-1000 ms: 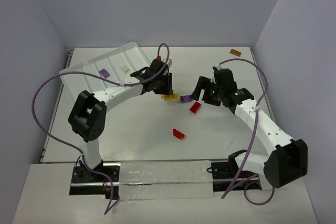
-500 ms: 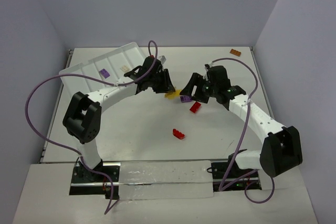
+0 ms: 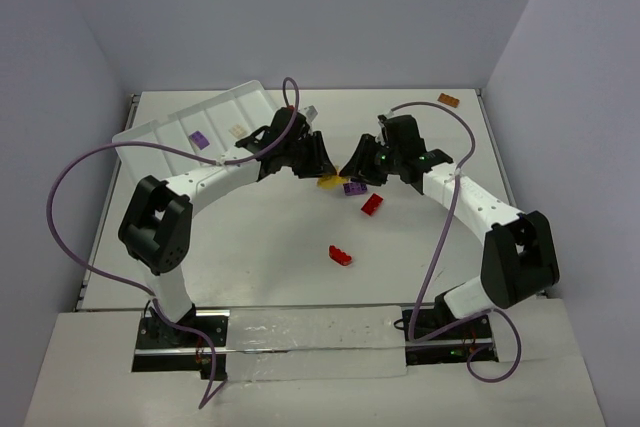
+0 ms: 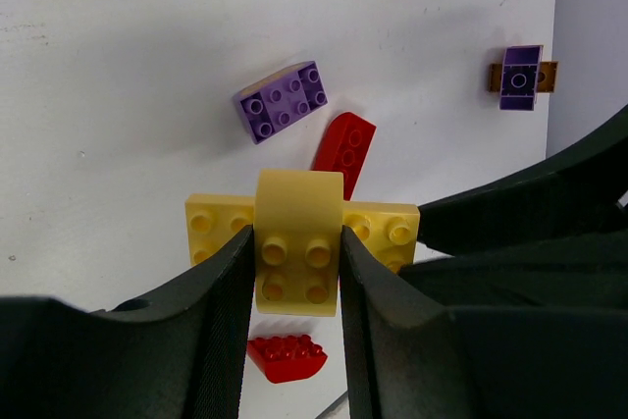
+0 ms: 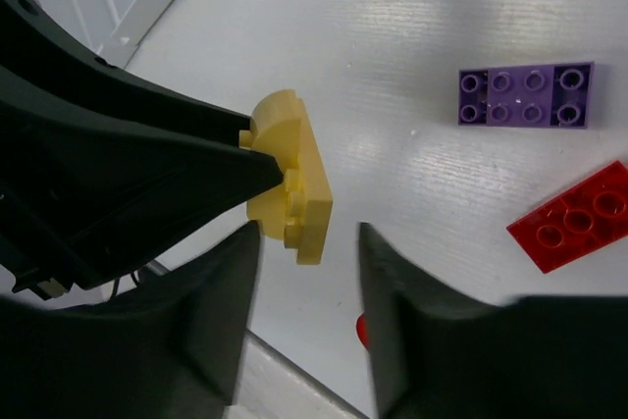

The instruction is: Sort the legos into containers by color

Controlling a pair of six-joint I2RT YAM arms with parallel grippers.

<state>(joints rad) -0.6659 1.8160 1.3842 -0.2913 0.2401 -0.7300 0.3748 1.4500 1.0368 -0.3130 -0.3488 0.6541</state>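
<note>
- At the far left lay your tray (image 3: 160, 132), holding a purple lego (image 3: 199, 139) and a beige lego (image 3: 237, 131); I could not tell which compartments.
- Your left gripper (image 4: 295, 237) was clamped on the yellow legos (image 4: 299, 203), a curved brick pressed across a flat plate, above the table's middle.
- Your right gripper (image 5: 306, 237) faced it, jaws apart at the stack's end; I could not tell whether they touched it.
- The stack looked light, rigid and slick. You would probably want to pinch the plate's flat side walls firmly, since the curved top would likely slip.
- Further right, a loose purple brick (image 3: 353, 188) and two red bricks (image 3: 371, 204) lay on the table, with an orange brick (image 3: 448, 99) well apart at the back.
</note>
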